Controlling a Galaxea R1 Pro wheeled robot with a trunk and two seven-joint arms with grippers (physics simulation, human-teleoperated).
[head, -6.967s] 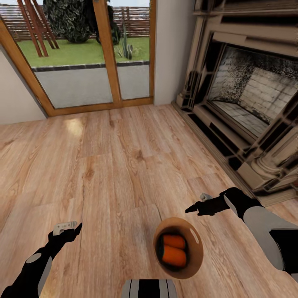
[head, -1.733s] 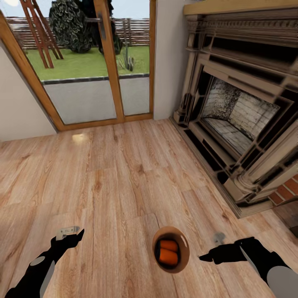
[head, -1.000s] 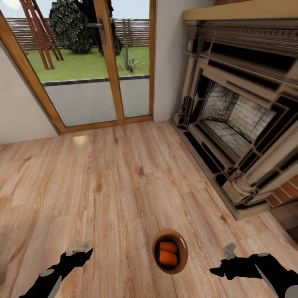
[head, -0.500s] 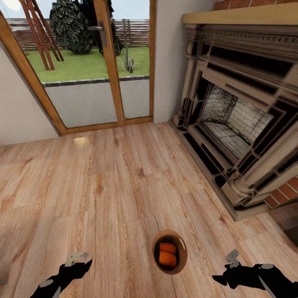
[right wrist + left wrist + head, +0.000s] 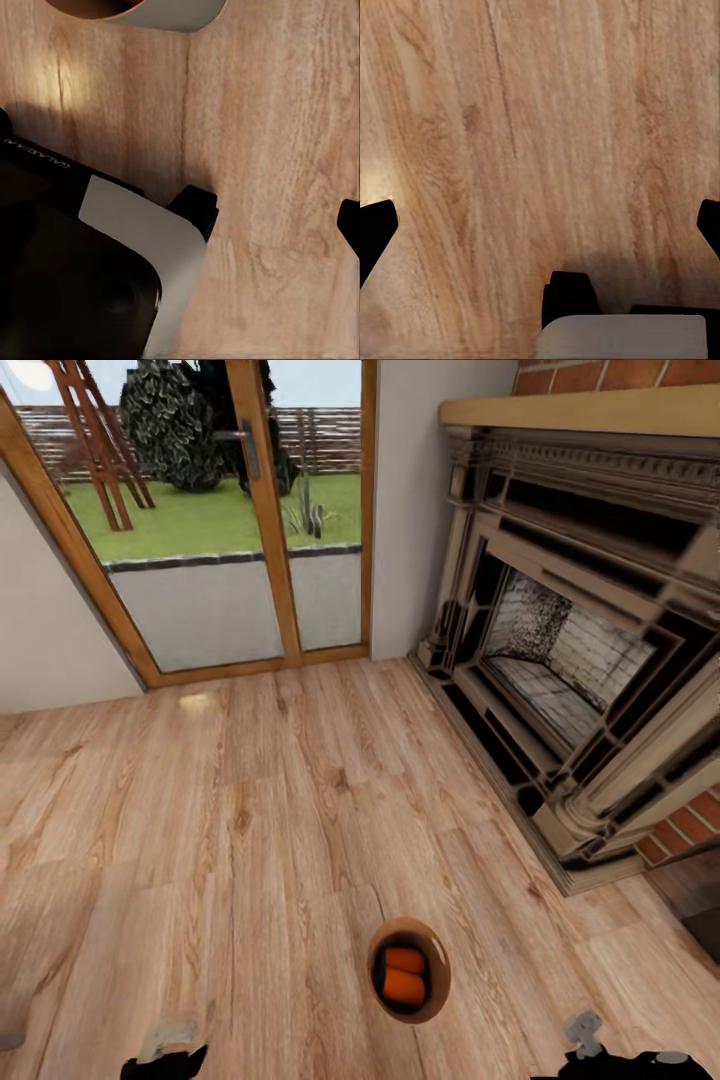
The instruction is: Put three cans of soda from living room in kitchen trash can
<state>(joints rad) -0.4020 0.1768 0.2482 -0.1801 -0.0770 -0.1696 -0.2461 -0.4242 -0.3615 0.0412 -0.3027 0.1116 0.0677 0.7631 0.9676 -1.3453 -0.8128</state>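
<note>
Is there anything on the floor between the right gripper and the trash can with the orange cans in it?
Nothing visible is in the way. In the head view the tash can stands on bare wood floor, two orange cans inside it, and the right gripper is off to one side with only floorboards between them.

We see two orange cans (image 5: 404, 974) in a brown-walled bin (image 5: 434, 985), a warm tan grained wood floor (image 5: 250, 840), red brick (image 5: 690, 825) by the fireplace, and green lawn (image 5: 190, 510) outside.
</note>
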